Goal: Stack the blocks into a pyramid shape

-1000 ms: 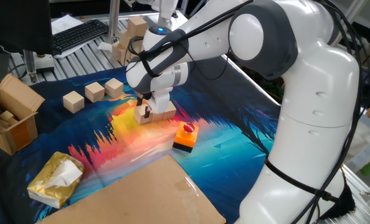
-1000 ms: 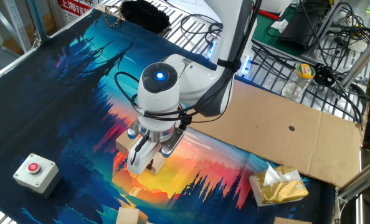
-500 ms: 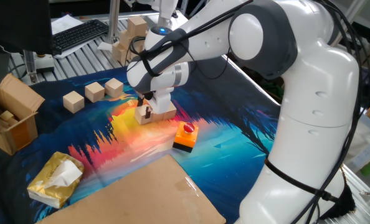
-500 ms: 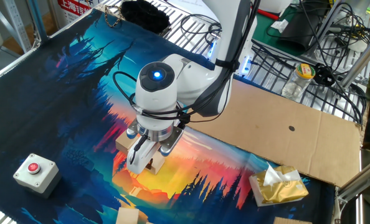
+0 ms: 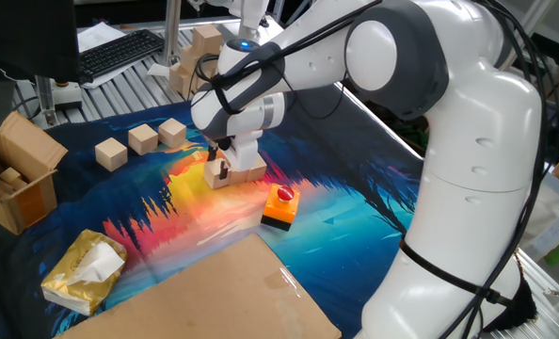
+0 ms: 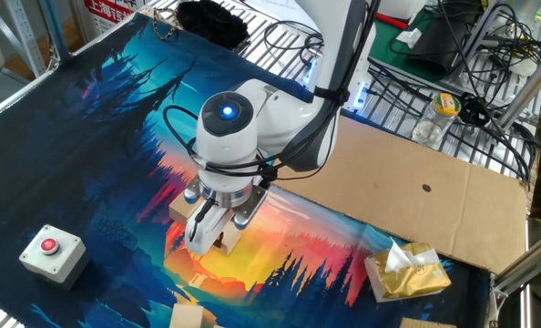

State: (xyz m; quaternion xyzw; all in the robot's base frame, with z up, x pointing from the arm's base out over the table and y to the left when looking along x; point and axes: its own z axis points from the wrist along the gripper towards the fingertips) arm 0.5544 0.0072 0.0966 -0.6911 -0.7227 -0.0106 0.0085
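Three blocks (image 5: 142, 139) sit in a row near the tabletop's (image 5: 374, 226) far-left edge, well apart from the arm. The fingers (image 5: 223, 169) point down mid-tabletop, closed on another block (image 5: 215, 175); more blocks (image 5: 254, 169) touch it, half hidden by the arm.

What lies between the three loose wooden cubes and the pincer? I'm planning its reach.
Only bare printed mat separates the three pale wooden cubes from the pincer, seen in the view showing the keyboard.

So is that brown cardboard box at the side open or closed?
Open: the cardboard box has its flaps raised, with things visible inside.
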